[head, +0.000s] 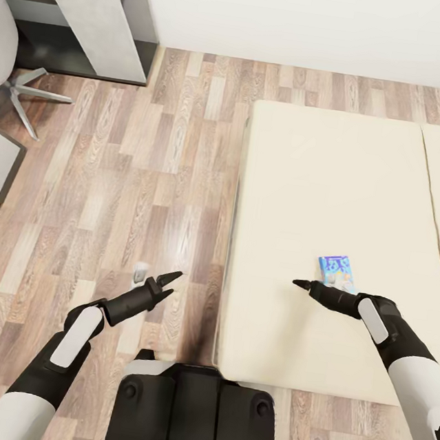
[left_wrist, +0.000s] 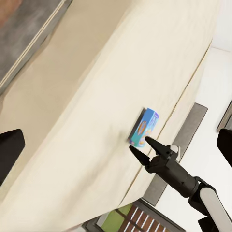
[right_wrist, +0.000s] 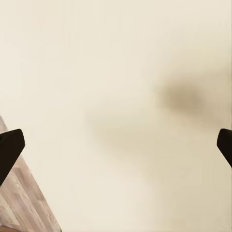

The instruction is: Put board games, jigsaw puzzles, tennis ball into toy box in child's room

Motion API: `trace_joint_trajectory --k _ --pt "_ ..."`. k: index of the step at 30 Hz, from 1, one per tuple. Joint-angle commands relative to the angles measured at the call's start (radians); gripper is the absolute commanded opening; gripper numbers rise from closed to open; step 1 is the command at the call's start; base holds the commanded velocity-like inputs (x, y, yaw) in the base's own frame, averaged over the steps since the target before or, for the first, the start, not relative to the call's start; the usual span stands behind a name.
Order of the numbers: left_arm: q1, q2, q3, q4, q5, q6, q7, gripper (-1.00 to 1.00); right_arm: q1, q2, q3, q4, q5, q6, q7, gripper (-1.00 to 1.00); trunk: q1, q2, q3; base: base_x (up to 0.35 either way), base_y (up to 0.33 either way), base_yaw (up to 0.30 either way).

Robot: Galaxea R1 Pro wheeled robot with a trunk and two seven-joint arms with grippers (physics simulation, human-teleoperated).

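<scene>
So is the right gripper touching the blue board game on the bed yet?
Apart. In the left wrist view the right gripper hangs open beside the blue board game, its fingertips clear of the box, over the bed.

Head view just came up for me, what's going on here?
The robot stands at the foot of the bed. The right gripper hangs open over the mattress, beside a blue board game that lies flat on it, not yet gripped. The left gripper is open and empty over the wood floor. Nothing is being carried.
</scene>
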Motion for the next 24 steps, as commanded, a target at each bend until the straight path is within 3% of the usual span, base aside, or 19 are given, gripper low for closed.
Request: trace_joint_trajectory --k 1,24 --pt "0.000 0.000 0.001 0.000 0.003 0.007 -0.001 1.00 0.000 -0.001 0.003 -0.001 -0.002 0.003 0.001 1.00 0.001 -0.002 -0.001 0.000 0.286 0.000" --pt "0.000 0.000 0.002 0.000 0.003 0.007 -0.001 1.00 -0.001 -0.003 0.003 -0.002 -0.002 0.003 0.000 1.00 0.001 -0.002 -0.001 0.000 0.286 0.000"
